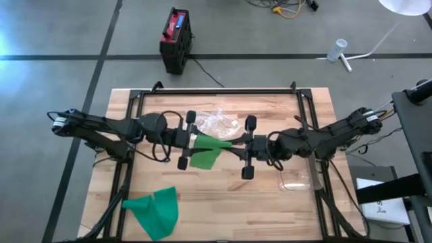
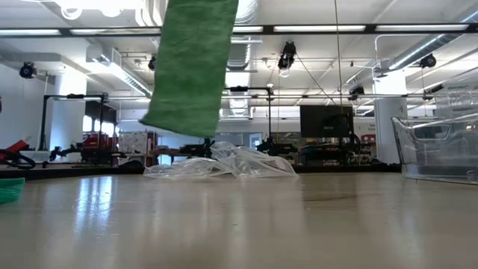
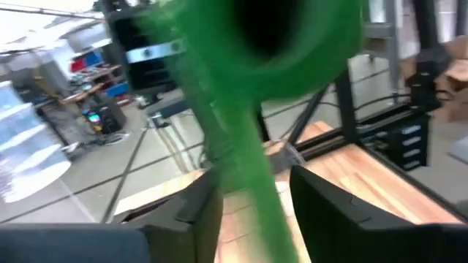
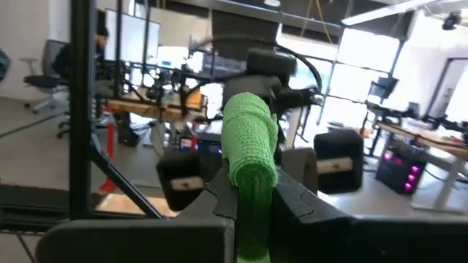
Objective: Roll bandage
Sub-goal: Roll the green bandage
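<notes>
A green bandage [image 1: 208,150] hangs in the air over the middle of the table, between my two grippers. In the low view its loose strip [image 2: 190,67] hangs with its lower end clear of the tabletop. My left gripper [image 1: 194,140] comes in level from the table's left and is open, with the strip [image 3: 248,183] running between its fingers. My right gripper [image 1: 240,147] comes in level from the table's right and is shut on the bandage [image 4: 250,139]. My left gripper's fingers stand apart on either side of the hanging strip. The strip lies close to one finger [image 3: 208,212]; whether it touches it I cannot tell. My right gripper pinches a bunched, doubled-over part of the bandage [image 4: 253,191] between its two fingers, level from the table's right. A rounded green end sticks out past the fingertips. The rest hangs below, clear of the table.
A second green bandage [image 1: 156,210] lies spread at the table's near left. A crumpled clear plastic bag [image 1: 220,124] lies behind the grippers, and a clear container [image 1: 297,179] stands at the right. A black frame [image 1: 216,92] rings the tabletop.
</notes>
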You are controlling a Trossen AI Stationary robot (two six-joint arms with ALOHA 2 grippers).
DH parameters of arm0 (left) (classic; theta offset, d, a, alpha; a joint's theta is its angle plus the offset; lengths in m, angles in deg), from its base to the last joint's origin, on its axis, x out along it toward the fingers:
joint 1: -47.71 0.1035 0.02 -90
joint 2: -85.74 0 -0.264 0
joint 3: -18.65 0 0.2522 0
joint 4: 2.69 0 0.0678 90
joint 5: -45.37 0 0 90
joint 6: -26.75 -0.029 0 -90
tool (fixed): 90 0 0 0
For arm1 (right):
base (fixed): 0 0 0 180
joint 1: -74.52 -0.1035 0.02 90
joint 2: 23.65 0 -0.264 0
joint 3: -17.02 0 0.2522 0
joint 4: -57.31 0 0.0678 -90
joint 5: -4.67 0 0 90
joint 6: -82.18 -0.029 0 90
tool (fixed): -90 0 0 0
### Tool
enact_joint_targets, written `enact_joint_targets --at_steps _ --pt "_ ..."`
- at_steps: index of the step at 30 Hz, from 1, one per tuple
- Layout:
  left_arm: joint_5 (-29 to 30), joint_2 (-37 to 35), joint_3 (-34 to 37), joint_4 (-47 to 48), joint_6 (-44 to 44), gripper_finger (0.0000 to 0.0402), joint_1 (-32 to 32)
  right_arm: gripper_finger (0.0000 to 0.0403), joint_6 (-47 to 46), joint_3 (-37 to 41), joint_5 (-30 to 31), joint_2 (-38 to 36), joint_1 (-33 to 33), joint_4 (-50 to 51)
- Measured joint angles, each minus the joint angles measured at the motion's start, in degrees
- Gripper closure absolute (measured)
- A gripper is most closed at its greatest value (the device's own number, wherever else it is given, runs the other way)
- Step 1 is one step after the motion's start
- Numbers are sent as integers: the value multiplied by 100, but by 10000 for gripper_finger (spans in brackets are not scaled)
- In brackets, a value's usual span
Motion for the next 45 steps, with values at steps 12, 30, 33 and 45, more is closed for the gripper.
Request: enact_joint_targets --at_steps 12,30,33,45 --pt "17 341 11 -407 2 400 1 374 119 40 -116 6 8 -529" --pt "39 426 11 -477 -151 401 38 379 1128 411 866 -4 6 -1325" --pt "41 310 9 -238 -152 397 38 378 1517 426 1160 -20 -52 -1281" --pt "153 -412 -4 664 -77 270 34 378 2034 289 786 -354 -234 -340"
